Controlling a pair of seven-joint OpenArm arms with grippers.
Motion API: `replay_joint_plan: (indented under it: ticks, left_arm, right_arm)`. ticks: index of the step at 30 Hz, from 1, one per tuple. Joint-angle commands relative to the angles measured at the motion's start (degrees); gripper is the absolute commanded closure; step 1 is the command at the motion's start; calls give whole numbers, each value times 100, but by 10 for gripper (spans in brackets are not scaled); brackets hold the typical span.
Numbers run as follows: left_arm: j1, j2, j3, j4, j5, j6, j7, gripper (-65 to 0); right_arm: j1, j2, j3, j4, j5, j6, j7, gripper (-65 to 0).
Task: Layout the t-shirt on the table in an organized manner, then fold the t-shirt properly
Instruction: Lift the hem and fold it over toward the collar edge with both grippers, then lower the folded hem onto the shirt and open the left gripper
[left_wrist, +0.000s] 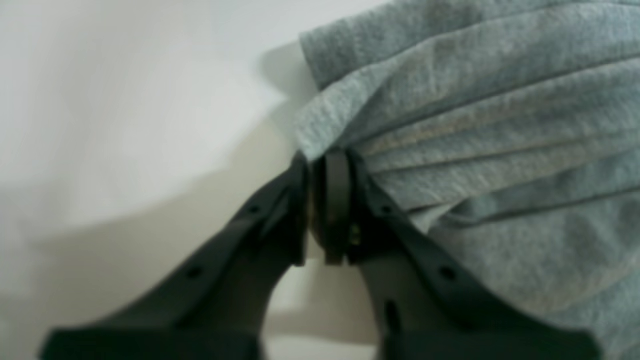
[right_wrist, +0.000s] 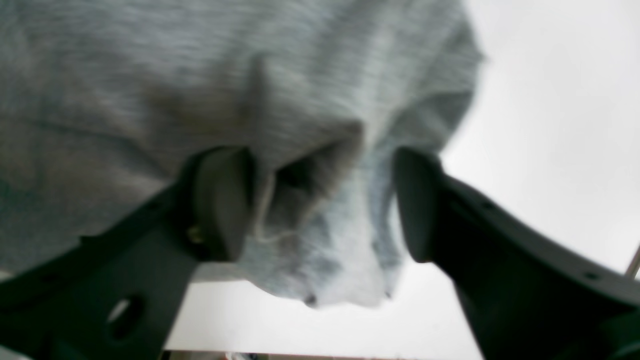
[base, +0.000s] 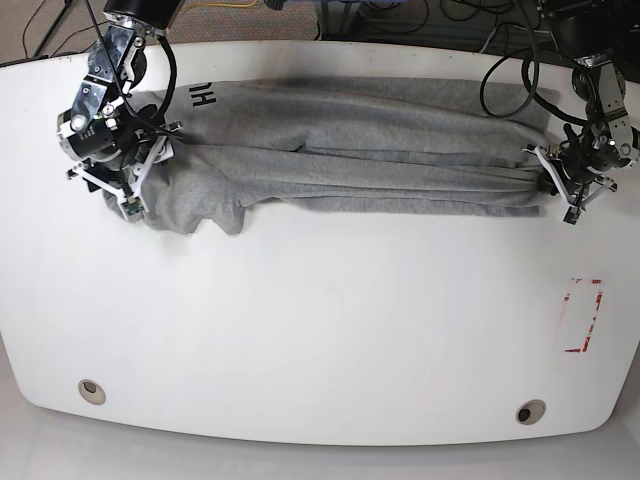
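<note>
T-shirt stretched across far half of worktop, bunched in long folds. Right gripper at one end, left gripper at other. Rectangle mark nearer, below left gripper. Grommet holes along near edge.

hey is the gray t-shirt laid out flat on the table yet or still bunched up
Still bunched. The t-shirt is stretched into a long creased band across the table, with deep lengthwise folds. One end is pinched in the left hand; the other sags in a lump.

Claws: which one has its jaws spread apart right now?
The right claw: jaws stand wide around a bunched end of the grey t-shirt. The left claw is nearly closed, pinching fabric.
</note>
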Motion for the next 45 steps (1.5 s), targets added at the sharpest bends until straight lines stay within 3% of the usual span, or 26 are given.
replay_joint_plan:
  ticks: [1, 8, 17, 36, 45]
  left_arm:
    - [-83, -111, -27, 94, 43, -3, 163, -139]
    - [-135, -155, -27, 419, 43, -3, 401, -239]
    - [-118, -155, -18, 788, 43, -3, 401, -239]
    - [-91, -155, -27, 788, 43, -3, 401, -239]
    - [-91, -155, -18, 779, 43, -3, 401, -239]
  right_arm:
    - [81, 93, 217, 205, -15, -12, 31, -487]
    - [442, 93, 392, 178, 205, -12, 31, -488]
    - [1215, 84, 384, -630, 811, -12, 40, -488]
    - [2103, 5, 331, -3408, 785, -12, 1086, -488]
    - [2200, 14, -320, -3742, 776, -12, 1446, -488]
